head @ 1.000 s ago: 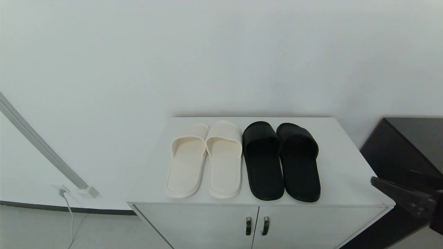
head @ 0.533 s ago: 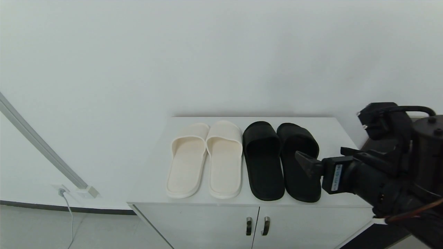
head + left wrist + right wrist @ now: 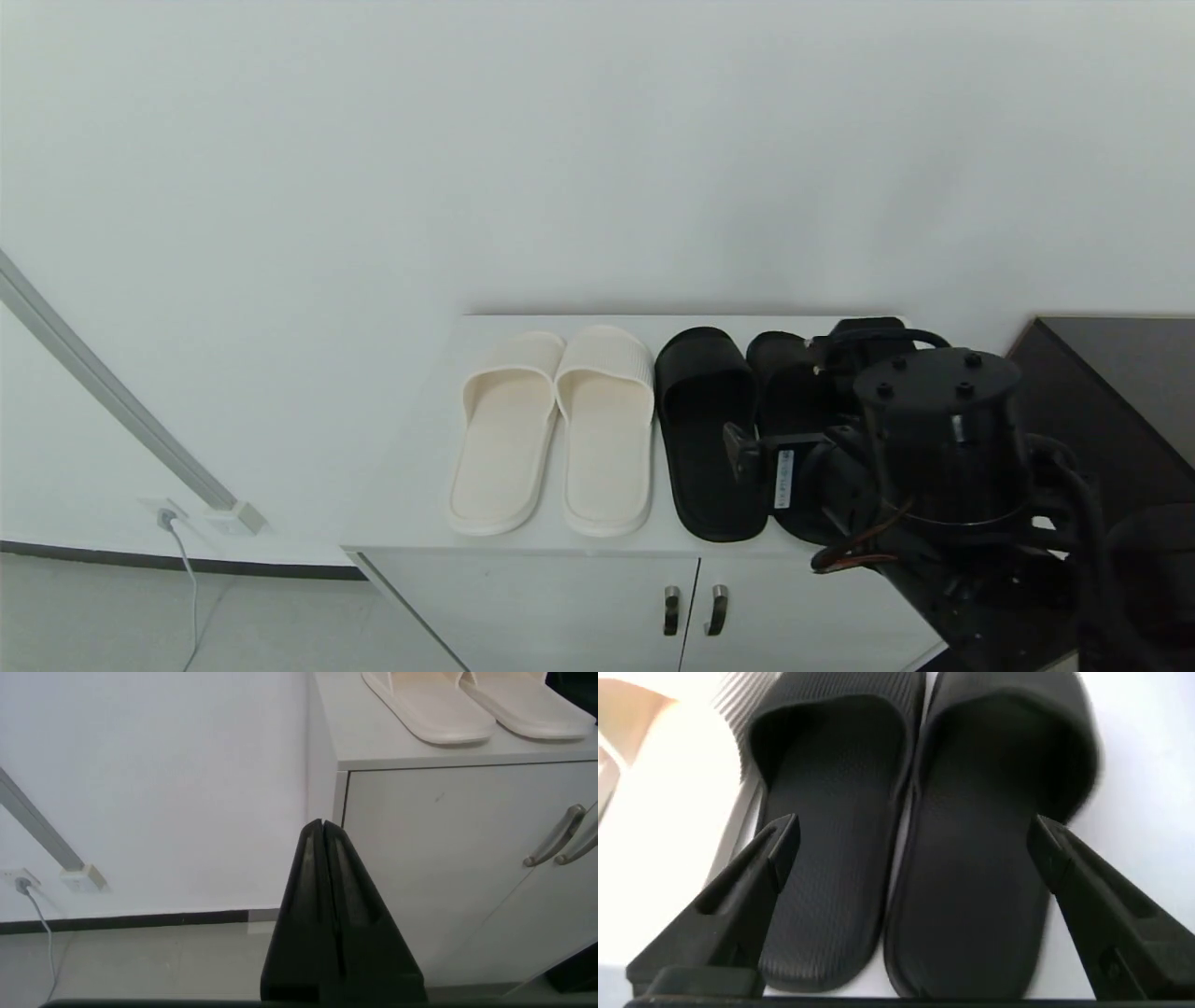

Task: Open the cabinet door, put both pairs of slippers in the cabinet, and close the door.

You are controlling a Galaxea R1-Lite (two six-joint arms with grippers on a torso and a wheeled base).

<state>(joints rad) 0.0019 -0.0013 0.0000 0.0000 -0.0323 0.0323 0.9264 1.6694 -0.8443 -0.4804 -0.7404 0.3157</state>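
Black slippers (image 3: 705, 448) lie front-to-back, toes to the wall (image 3: 597, 140); right fingers (image 3: 738, 905) spread wide above them, left fingers (image 3: 336, 905) closed.

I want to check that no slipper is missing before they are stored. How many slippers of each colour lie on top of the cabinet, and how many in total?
Cream slippers: 2
Black slippers: 2
Total: 4
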